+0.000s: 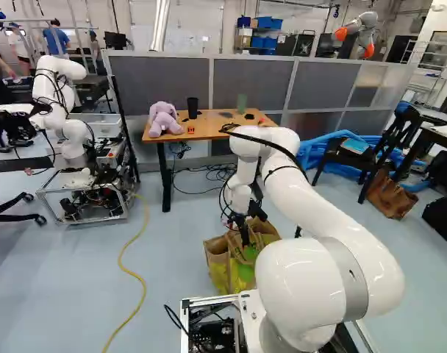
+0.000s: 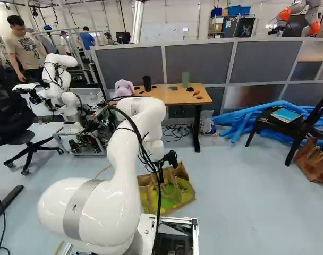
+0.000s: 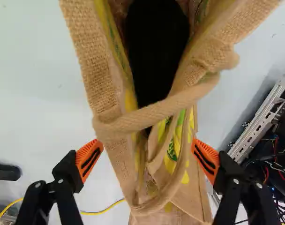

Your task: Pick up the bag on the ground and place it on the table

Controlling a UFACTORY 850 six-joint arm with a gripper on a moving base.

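My gripper (image 1: 244, 234) points down over the open top of the tan burlap bag (image 1: 218, 263), which stands on the floor just ahead of the base. The bag (image 2: 184, 195) has yellow and green print. In the wrist view my gripper (image 3: 147, 152) is open wide, its orange pads on either side of the bag's upper part and handles (image 3: 147, 115). Both pads are close to the burlap; whether either touches it, I cannot tell. The bag's inside is dark. Farther ahead stands the wooden table (image 1: 209, 131).
On the table are a purple plush toy (image 1: 165, 120), a black cup (image 2: 146, 83) and small items. Another robot (image 1: 62, 110) stands at the left. A yellow cable (image 1: 139, 276) crosses the floor. Blue tubes (image 2: 246, 119), a chair (image 2: 281, 119) and a brown bag (image 2: 314, 161) are at the right.
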